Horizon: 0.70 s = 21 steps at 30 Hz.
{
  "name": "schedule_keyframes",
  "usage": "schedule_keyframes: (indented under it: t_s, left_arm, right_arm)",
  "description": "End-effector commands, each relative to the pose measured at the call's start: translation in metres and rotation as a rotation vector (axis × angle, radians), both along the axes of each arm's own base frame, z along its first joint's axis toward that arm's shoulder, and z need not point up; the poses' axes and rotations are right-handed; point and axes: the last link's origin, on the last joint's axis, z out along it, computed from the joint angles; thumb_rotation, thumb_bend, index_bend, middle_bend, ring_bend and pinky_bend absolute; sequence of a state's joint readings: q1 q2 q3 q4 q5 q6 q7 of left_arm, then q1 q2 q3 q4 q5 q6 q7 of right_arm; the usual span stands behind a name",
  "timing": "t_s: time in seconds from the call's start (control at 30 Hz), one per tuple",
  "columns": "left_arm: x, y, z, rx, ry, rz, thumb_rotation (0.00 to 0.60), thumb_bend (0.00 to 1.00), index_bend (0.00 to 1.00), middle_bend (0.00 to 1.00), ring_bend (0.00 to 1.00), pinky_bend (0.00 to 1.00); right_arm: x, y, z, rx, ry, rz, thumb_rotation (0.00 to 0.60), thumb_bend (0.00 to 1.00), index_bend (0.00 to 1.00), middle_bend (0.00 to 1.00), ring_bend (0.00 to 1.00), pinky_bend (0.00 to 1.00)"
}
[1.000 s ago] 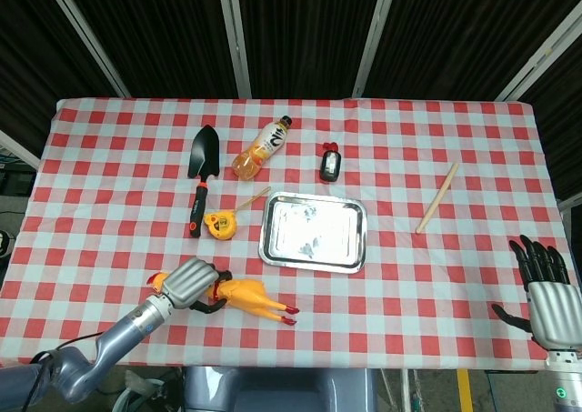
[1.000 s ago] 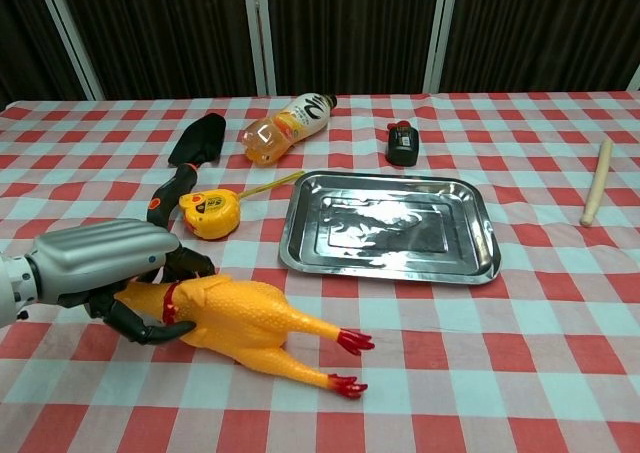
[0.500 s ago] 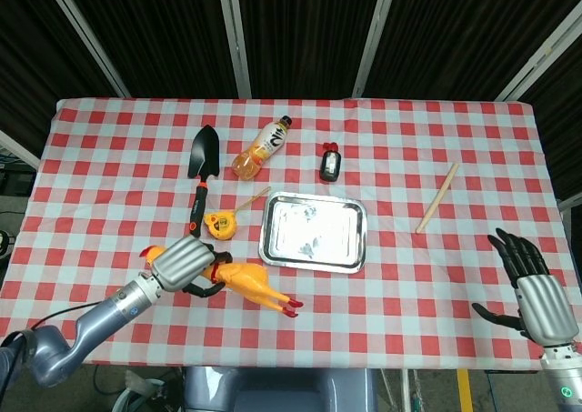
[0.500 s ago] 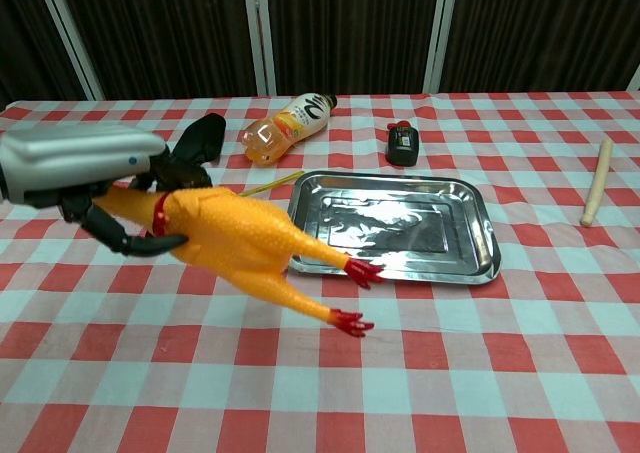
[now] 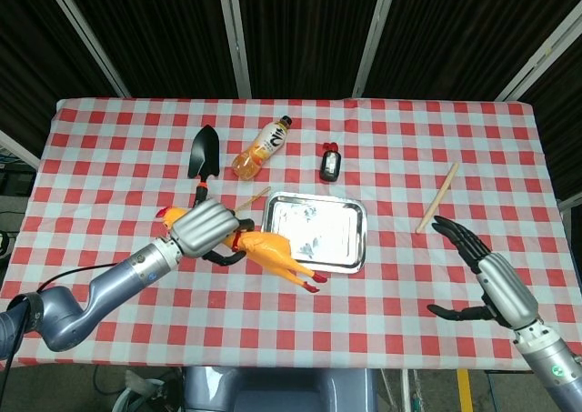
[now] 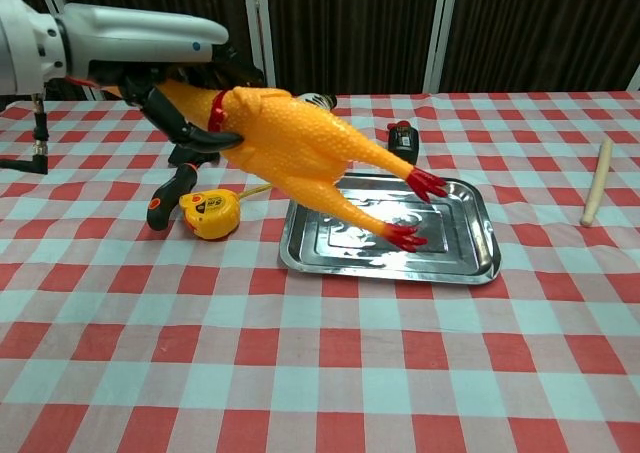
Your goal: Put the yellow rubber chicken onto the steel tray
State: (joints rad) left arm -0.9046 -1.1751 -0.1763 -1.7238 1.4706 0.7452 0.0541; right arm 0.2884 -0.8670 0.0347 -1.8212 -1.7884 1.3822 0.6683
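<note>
My left hand [image 5: 206, 229] [image 6: 150, 43] grips the yellow rubber chicken [image 5: 271, 252] [image 6: 295, 143] by its neck and holds it in the air. The chicken hangs tilted, its red feet over the middle-to-right part of the steel tray [image 5: 350, 239] [image 6: 470, 263] in the chest view. The tray lies flat in the middle of the table with nothing in it. My right hand [image 5: 496, 280] hovers open at the table's near right, fingers spread, holding nothing. It does not show in the chest view.
A yellow tape measure [image 6: 208, 214] lies just left of the tray, beside a black trowel [image 5: 203, 150] with an orange-and-black handle. An orange drink bottle [image 5: 263, 145] and a small black device [image 5: 330, 165] lie behind the tray. A wooden stick [image 5: 437, 197] lies to the right.
My left hand has lifted the chicken off the table and carried it up and right toward the tray. My right hand has risen and moved inward over the table, fingers staying open.
</note>
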Motion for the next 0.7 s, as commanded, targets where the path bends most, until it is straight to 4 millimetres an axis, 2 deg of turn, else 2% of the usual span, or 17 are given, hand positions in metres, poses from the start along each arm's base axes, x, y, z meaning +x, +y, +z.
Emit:
schedule_keyframes:
  t_s: [0.03, 0.3, 0.7]
  left_arm:
    - [0.018, 0.002, -0.003, 0.001, 0.016, -0.034, 0.600, 0.63, 0.51, 0.65, 0.58, 0.74]
    - [0.047, -0.003, -0.011, 0.013, 0.019, -0.099, 0.600, 0.61, 0.52, 0.65, 0.58, 0.74]
    - [0.063, -0.011, -0.019, 0.092, 0.013, -0.120, 0.600, 0.59, 0.55, 0.69, 0.63, 0.82]
  right_arm:
    - [0.020, -0.011, -0.003, 0.079, -0.023, 0.009, 0.600, 0.02, 0.00, 0.01, 0.01, 0.11]
    - [0.041, -0.043, -0.019, 0.163, -0.080, -0.071, 0.600, 0.02, 0.01, 0.08, 0.10, 0.15]
    - [0.046, -0.067, -0.046, 0.173, 0.045, -0.170, 0.600, 0.04, 0.06, 0.11, 0.12, 0.15]
